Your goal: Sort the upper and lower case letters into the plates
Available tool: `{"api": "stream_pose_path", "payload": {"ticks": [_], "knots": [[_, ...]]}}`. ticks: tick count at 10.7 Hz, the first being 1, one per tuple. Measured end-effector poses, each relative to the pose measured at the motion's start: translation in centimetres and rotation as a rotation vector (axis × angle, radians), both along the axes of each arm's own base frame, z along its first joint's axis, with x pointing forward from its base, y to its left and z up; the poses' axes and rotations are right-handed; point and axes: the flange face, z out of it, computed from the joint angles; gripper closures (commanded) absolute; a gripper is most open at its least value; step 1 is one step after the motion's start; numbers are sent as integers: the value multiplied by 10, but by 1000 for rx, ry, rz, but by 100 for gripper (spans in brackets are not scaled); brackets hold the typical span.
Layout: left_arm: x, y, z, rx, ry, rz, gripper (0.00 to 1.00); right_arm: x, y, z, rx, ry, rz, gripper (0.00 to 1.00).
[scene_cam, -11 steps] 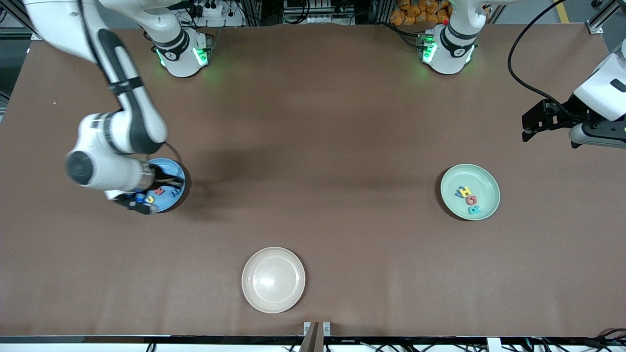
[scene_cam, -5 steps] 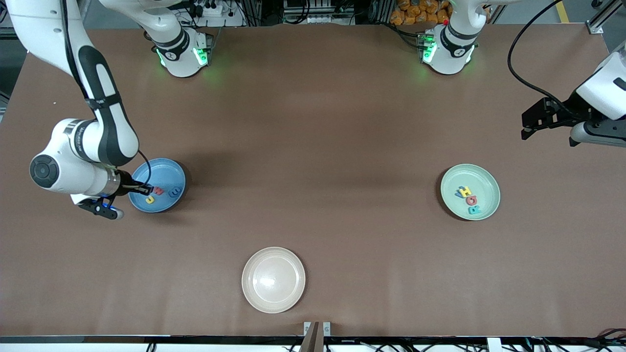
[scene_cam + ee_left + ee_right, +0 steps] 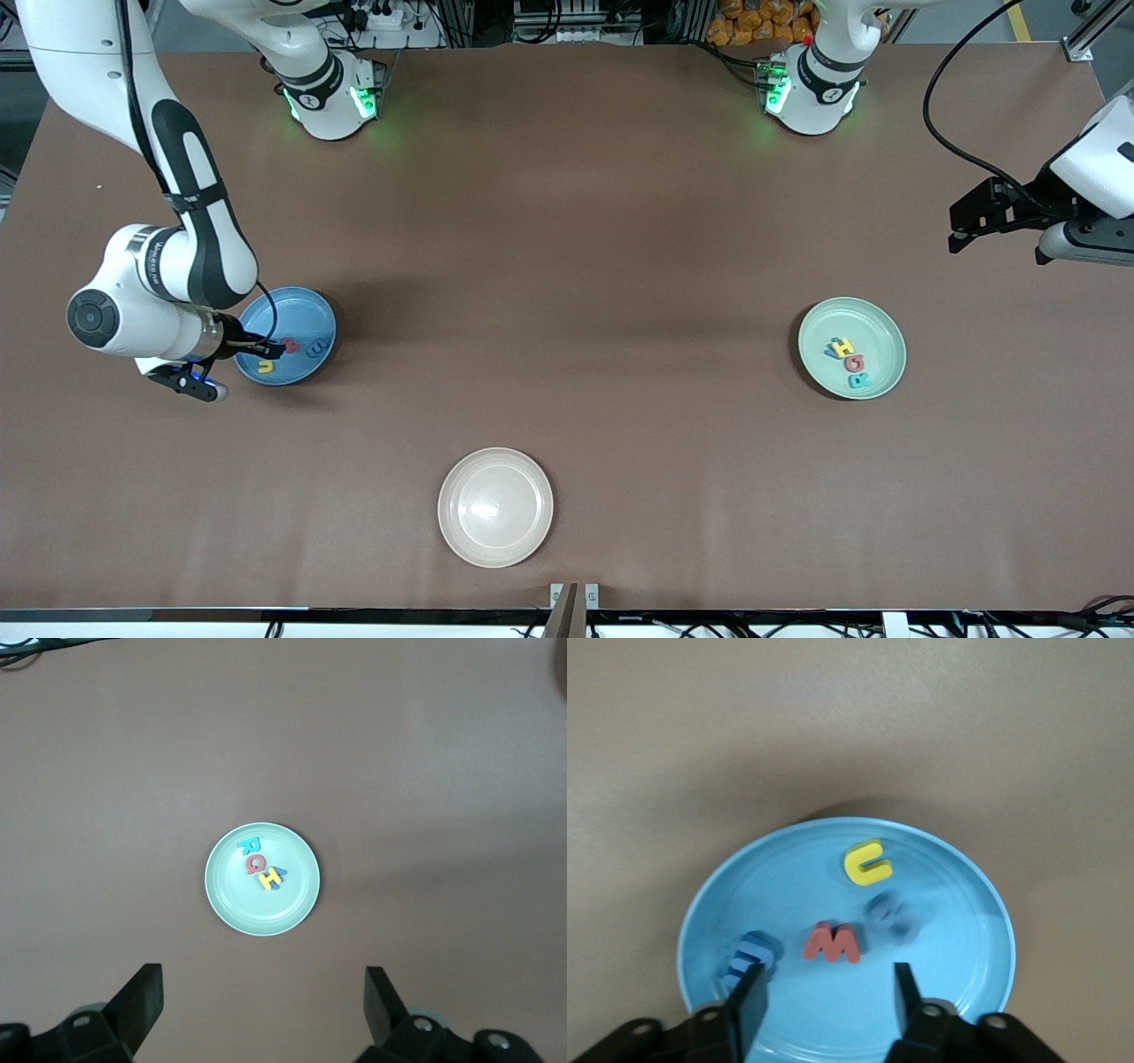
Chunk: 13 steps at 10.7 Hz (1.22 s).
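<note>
The light blue plate (image 3: 297, 310) lies at the right arm's end of the table. In it are a yellow letter (image 3: 868, 862), a red letter (image 3: 832, 943) and two blue letters (image 3: 892, 917), one of them blurred. My right gripper (image 3: 827, 1005) hangs open just above this plate (image 3: 957, 930), with nothing between its fingers. The mint green plate (image 3: 873, 332) sits toward the left arm's end and holds a teal letter (image 3: 249, 844), a red one (image 3: 254, 862), a yellow one (image 3: 271, 876) and a blue one. My left gripper (image 3: 957, 232) waits open, high above the table at that end.
A cream-beige plate (image 3: 494, 507) with nothing in it lies near the front edge, between the two other plates. The two arm bases stand along the table's back edge. Bare brown table spreads between the plates.
The right arm has shifted a little over the blue plate toward its end of the table, uncovering more of the plate. Its gripper has opened, and a blue letter now lies loose in the plate.
</note>
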Motion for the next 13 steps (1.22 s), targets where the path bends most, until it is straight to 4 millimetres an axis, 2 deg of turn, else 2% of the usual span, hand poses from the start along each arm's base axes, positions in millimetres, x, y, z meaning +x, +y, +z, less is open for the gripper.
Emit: {"api": "stream_pose_path", "payload": {"ticks": [1, 2, 5, 7, 9, 11, 13], "knots": [[0, 0, 0, 0, 1, 0, 0, 6, 7, 18, 8, -5, 12, 0], [-1, 1, 1, 0, 1, 1, 0, 14, 15, 50, 21, -9, 27, 0], [-3, 2, 2, 1, 2, 3, 0, 38, 25, 191, 30, -24, 83, 0], [-3, 4, 2, 1, 2, 6, 0, 38, 27, 261, 19, -67, 109, 0], [-3, 5, 2, 1, 3, 8, 0, 22, 26, 310, 3, -106, 129, 0], [-3, 5, 2, 1, 3, 9, 0, -6, 31, 351, -18, -103, 154, 0], [-3, 5, 1, 1, 5, 9, 0, -30, 34, 376, -19, -76, 178, 0]]}}
